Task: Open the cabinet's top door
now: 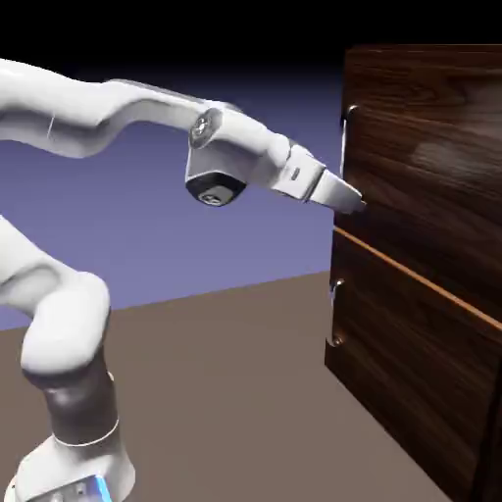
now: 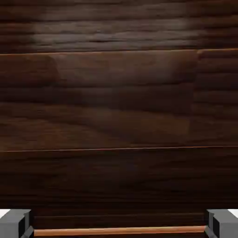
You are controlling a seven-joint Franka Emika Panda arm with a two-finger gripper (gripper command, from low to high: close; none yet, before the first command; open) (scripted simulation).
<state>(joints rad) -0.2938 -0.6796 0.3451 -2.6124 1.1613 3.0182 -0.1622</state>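
The cabinet (image 1: pixel 431 324) is a tall dark wood-grain box on the exterior view's right. Its top door (image 1: pixel 431 137) carries a short vertical silver handle (image 1: pixel 346 137) near its left edge. My gripper (image 1: pixel 359 205) is at the door's face just below that handle, close to the door's lower edge and apart from the bar. In the hand view dark wood of the top door (image 2: pixel 119 102) fills the picture. The two grey fingertips (image 2: pixel 16 223) stand far apart at the bottom corners, open, with nothing held between them. The handle is out of the hand view.
An orange-brown strip (image 1: pixel 412 275) (image 2: pixel 121 230) separates the two doors. The lower door (image 1: pixel 412 382) has its own silver handle (image 1: pixel 336 314). The brown table (image 1: pixel 225 392) stretches to the cabinet's left, with the arm's base (image 1: pixel 69 461) at the lower left.
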